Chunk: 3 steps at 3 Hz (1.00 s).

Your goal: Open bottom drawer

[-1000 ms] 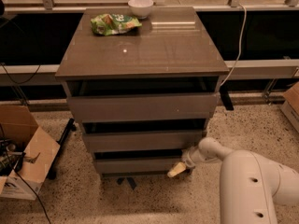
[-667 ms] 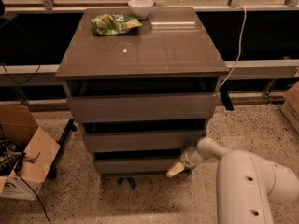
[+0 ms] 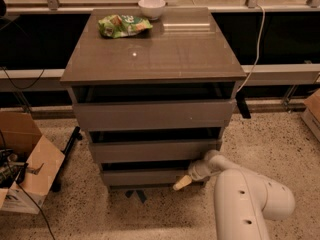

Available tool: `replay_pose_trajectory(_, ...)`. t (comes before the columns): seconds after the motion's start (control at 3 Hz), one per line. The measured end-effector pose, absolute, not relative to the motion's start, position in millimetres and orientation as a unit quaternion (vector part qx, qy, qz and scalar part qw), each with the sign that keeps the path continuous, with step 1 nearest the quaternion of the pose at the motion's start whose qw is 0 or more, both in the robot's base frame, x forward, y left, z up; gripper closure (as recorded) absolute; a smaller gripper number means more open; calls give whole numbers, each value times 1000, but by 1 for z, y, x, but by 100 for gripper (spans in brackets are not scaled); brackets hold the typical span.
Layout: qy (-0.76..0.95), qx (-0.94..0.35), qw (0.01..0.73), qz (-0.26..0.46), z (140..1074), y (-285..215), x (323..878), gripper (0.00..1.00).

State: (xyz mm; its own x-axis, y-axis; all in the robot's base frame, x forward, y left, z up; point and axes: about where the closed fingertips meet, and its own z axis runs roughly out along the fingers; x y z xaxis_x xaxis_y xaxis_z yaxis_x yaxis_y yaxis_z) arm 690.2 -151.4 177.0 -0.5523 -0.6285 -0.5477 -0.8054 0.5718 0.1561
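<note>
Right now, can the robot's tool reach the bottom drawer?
Probably yes. The tool is low down at the right end of the bottom drawer, and nothing looks to be between them. I cannot tell if it touches.

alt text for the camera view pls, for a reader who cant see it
A robot arm reaches down to a three-drawer grey-brown cabinet, its gripper at the right end of the bottom drawer front. A white bowl and a green snack bag sit at the back of the cabinet top; an open cardboard box sits at left.
</note>
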Motion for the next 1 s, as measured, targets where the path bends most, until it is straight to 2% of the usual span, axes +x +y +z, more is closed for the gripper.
replay_pose_trajectory(1.0,862,-411,220,201,188,-155,691,77)
